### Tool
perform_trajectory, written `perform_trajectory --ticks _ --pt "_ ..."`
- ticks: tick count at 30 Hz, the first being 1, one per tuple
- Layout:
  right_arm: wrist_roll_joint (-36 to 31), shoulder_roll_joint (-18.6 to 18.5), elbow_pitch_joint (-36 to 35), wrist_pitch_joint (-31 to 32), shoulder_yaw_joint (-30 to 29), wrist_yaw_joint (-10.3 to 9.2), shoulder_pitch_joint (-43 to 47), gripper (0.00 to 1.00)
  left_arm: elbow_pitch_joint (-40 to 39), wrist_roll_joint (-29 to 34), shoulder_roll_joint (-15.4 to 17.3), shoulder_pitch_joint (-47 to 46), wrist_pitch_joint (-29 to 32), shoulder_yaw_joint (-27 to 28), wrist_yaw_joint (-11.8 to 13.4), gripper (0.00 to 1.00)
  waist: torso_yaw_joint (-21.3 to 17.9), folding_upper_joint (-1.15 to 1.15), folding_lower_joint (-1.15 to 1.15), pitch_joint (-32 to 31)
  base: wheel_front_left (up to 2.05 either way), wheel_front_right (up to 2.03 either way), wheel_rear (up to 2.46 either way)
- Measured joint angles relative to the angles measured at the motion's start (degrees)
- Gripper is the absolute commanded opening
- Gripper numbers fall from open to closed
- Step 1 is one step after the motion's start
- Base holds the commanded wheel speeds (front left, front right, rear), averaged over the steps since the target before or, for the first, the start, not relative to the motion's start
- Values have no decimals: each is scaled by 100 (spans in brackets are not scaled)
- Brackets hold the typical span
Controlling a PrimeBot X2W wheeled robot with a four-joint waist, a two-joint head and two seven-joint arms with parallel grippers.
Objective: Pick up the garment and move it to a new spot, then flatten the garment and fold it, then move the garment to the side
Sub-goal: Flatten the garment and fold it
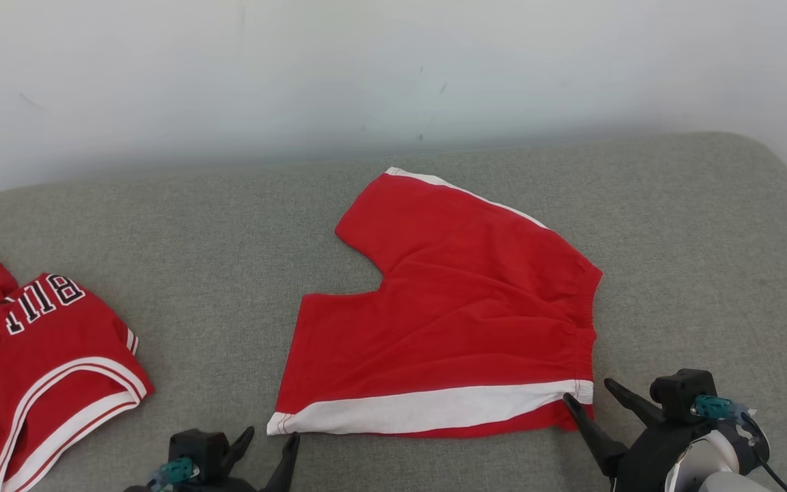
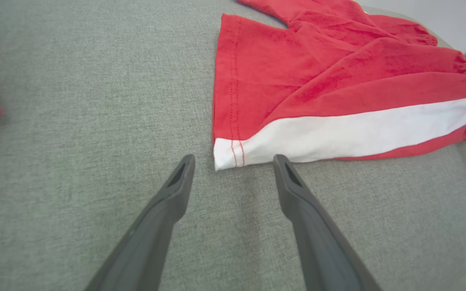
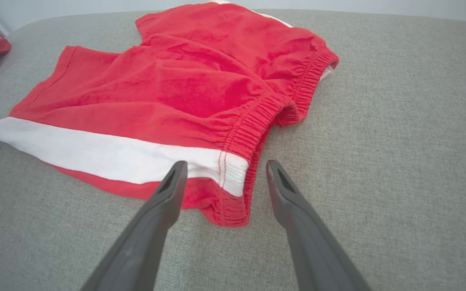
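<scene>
Just ahead of the left gripper (image 2: 234, 161), whose jaws stand fully open and hold nothing, lies the hem corner of the red shorts (image 1: 462, 321), where the white side stripe (image 2: 338, 133) ends. The corner sits between the two fingertips and slightly beyond them. Between the jaws of the right gripper (image 3: 225, 165), also wide open and empty, lies the other end of this stripe at the gathered waistband (image 3: 257, 129); one finger appears over the cloth edge, the other beside it on the bare surface. The shorts lie spread almost flat, with some soft ridges. I judge them light, thin and limp, so they will sag and crease when lifted. The waistband is thicker and should give a firm bite. The hem corner is thin and may slip out unless both layers are pinched. Under the jaws is a grey woven cushion (image 1: 161, 239), padded and a little rough, so the cloth will probably drag instead of sliding. Far beyond the jaws stands a pale wall (image 1: 366, 68). Well apart, on the outer side of the left jaws, lies a red jersey (image 1: 45, 362) with white lettering.
</scene>
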Motion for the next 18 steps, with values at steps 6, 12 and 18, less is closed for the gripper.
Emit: perform_trajectory --ticks 6,12,18 --pt "-124 -9 -46 175 68 -91 -38 100 188 172 -79 -236 245 -121 0 100 6 0 0 59 0 0 0" --pt "-204 10 -78 334 86 -127 -143 100 379 261 -151 -461 465 -160 0 75 7 0 0 155 0 0 0" --pt "-253 67 -34 453 101 -148 -236 0 566 259 -231 -573 613 -189 0 0 24 0 0 220 0 0 0"
